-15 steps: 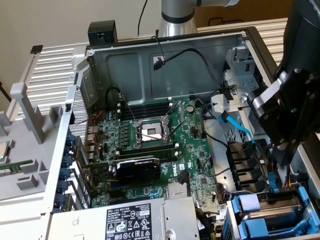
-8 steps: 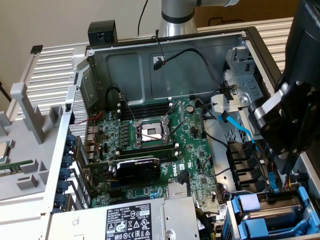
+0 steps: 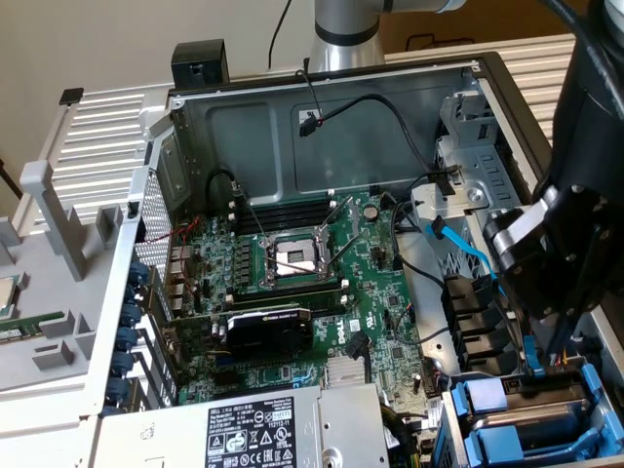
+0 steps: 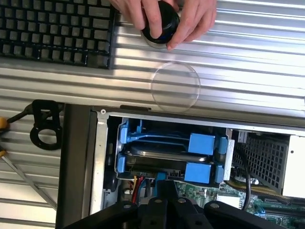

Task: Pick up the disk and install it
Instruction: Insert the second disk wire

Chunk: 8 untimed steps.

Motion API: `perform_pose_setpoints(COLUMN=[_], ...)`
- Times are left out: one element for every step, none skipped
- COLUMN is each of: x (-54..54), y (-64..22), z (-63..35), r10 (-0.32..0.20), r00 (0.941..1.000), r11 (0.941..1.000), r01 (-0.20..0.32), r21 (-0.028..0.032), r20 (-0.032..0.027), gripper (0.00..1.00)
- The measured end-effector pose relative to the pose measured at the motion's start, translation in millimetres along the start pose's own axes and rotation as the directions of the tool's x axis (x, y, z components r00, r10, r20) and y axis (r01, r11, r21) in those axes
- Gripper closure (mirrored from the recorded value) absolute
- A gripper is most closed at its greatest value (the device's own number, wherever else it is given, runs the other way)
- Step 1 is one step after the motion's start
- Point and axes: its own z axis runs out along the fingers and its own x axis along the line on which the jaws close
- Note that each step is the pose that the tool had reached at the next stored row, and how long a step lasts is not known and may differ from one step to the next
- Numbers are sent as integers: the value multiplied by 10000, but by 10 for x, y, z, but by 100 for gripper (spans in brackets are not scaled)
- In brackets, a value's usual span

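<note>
The flat silver-metal disk [image 4: 167, 153] framed by bright blue plastic rails is sitting in the drive bay of the open grey steel computer case [image 3: 322, 107], just below the clenched, empty black gripper [image 3: 533, 366]. A person's hand [image 4: 167, 16] is gripping a round black knob [image 4: 161, 26] beyond, beside a black keyboard [image 4: 55, 31].

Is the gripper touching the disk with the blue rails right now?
Cannot tell. In the exterior view the gripper reaches down to the disk's blue rail, but no contact or gap shows plainly; the wrist view hides the fingertips.
</note>
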Motion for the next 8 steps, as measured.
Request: perform_pose_setpoints(x=[3, 5, 5, 5, 7, 10, 11, 12], y=[1, 1, 1, 2, 2, 2, 2, 3], z=[15, 29, 44, 55, 63, 71, 80, 89], r10=[10, 19, 26, 32, 35, 41, 53, 63], r00=[10000, 10000, 10000, 10000, 10000, 10000, 10000, 10000], r11=[10000, 10000, 10000, 10000, 10000, 10000, 10000, 10000], r01=[-10, -19, -26, -32, -35, -41, -53, -63], r21=[1, 0, 0, 2, 2, 3, 4, 4], r20=[3, 7, 10, 16, 26, 40, 49, 59], gripper=[89, 89, 89, 89, 89, 89, 89, 89])
